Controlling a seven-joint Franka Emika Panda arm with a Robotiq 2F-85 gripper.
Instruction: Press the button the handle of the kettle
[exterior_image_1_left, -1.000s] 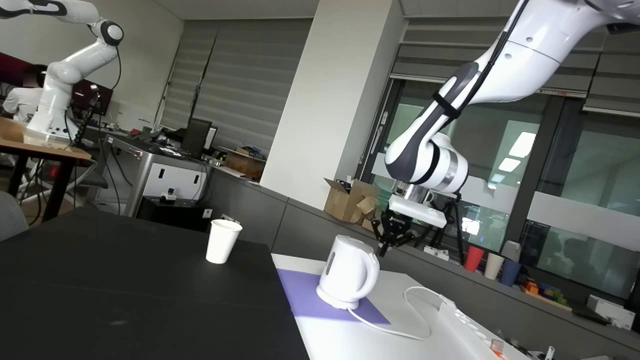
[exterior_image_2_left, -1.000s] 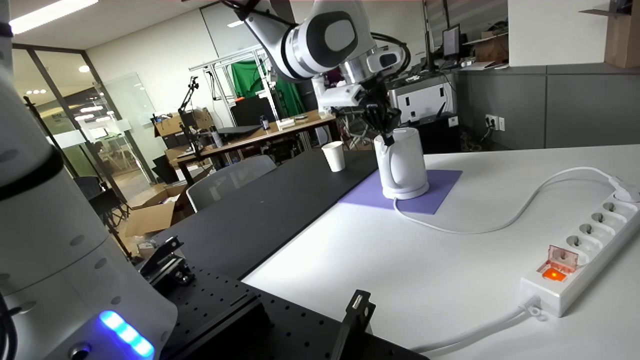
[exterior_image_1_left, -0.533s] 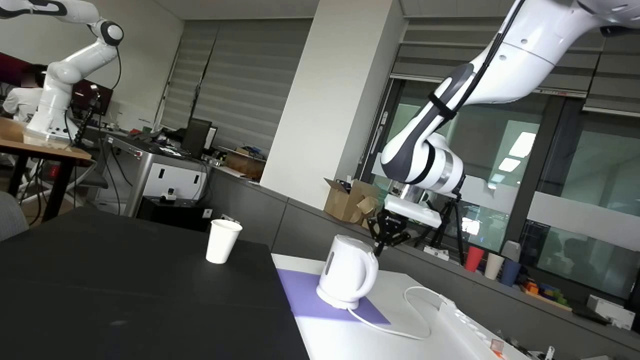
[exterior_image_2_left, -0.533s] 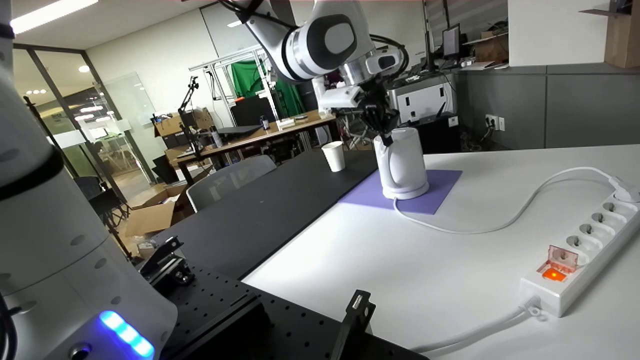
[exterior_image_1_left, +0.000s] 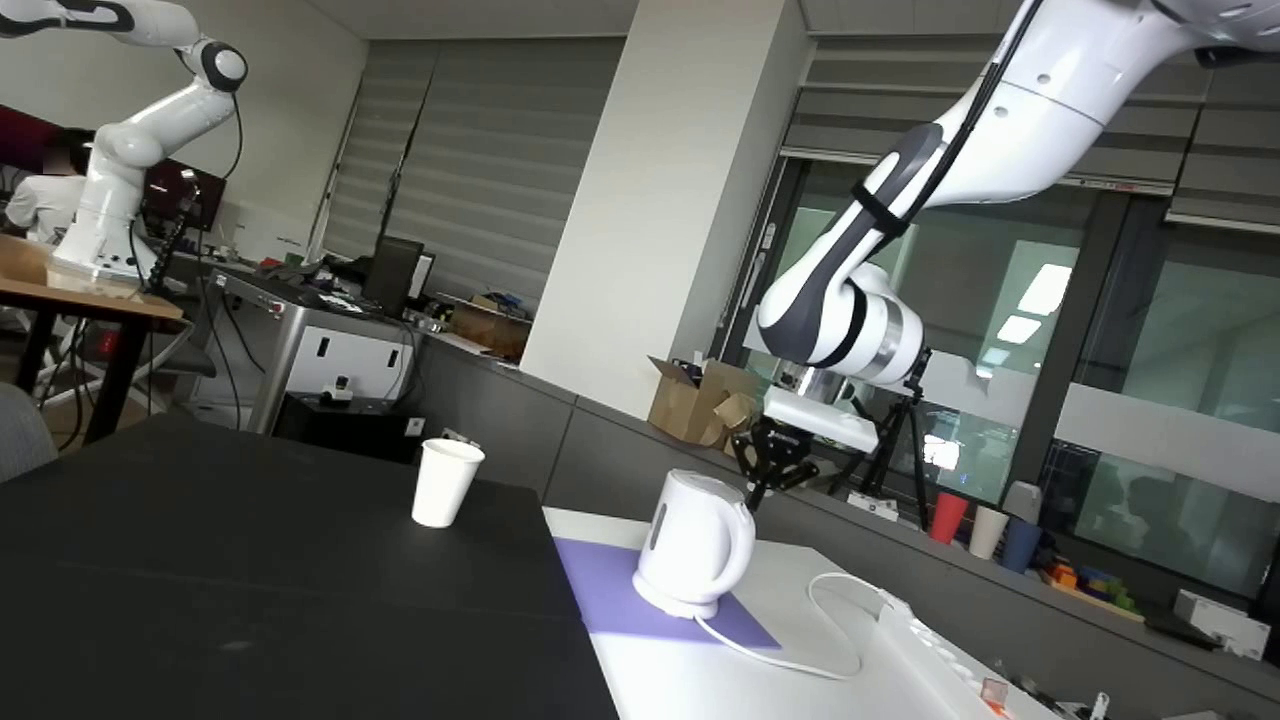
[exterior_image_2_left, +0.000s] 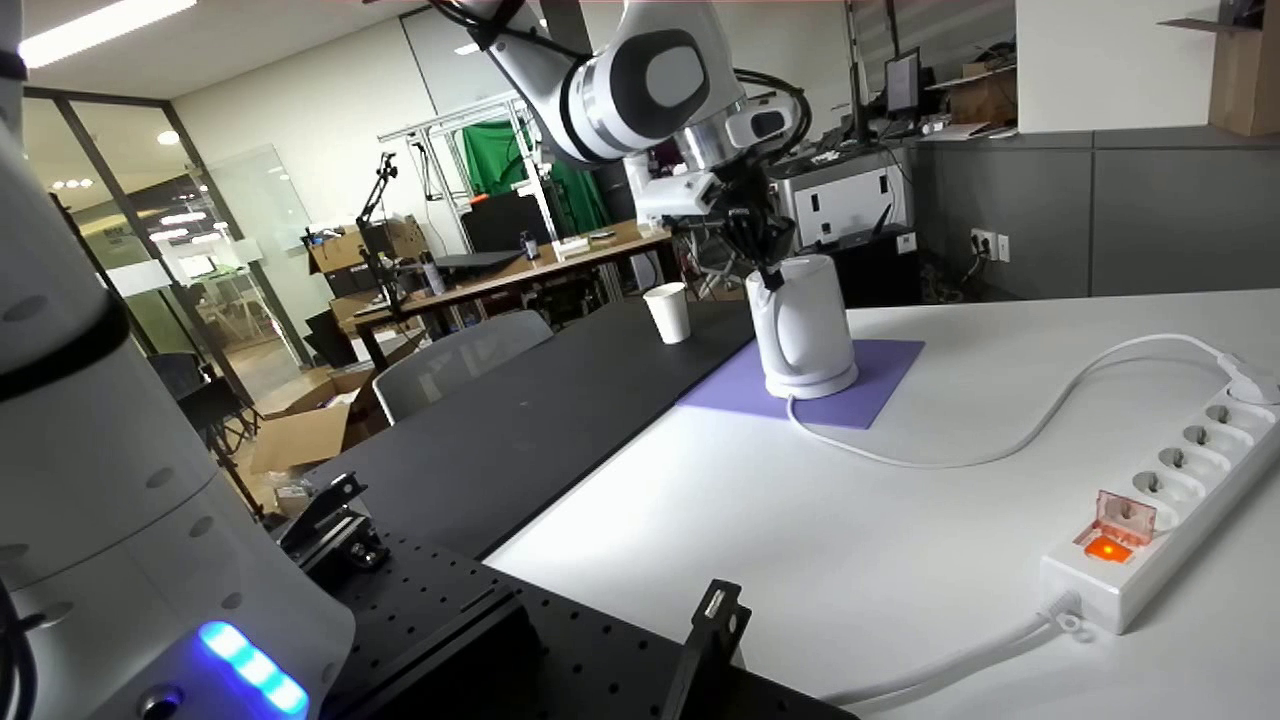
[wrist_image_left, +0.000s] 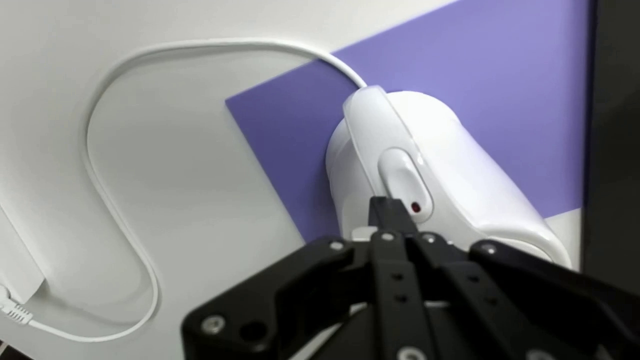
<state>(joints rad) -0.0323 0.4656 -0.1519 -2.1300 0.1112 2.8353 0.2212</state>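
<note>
The white kettle (exterior_image_1_left: 685, 545) stands upright on a purple mat (exterior_image_1_left: 610, 585); it also shows in an exterior view (exterior_image_2_left: 820, 325) and the wrist view (wrist_image_left: 465, 165). Its loop handle (exterior_image_1_left: 743, 555) carries an oval button (wrist_image_left: 400, 172) with a small red dot, seen in the wrist view on the upper part of the handle (wrist_image_left: 372, 120). My gripper (wrist_image_left: 392, 200) is shut with nothing between its fingers. In the wrist view its fingertips overlap the button's left edge; whether they touch it I cannot tell. In both exterior views the gripper (exterior_image_1_left: 756, 500) (exterior_image_2_left: 772, 282) is at the handle's top.
A white cup (exterior_image_1_left: 445, 485) (exterior_image_2_left: 668, 312) stands on the black table (exterior_image_1_left: 250, 590). The kettle's white cord (exterior_image_2_left: 960, 465) runs over the white table (exterior_image_2_left: 850, 540) to a power strip (exterior_image_2_left: 1170, 500) with a lit orange switch (exterior_image_2_left: 1107, 548).
My gripper has moved slightly left in both exterior views, closer to the top of the kettle's handle. In the last half second it shifted only a little. The kettle has not moved.
</note>
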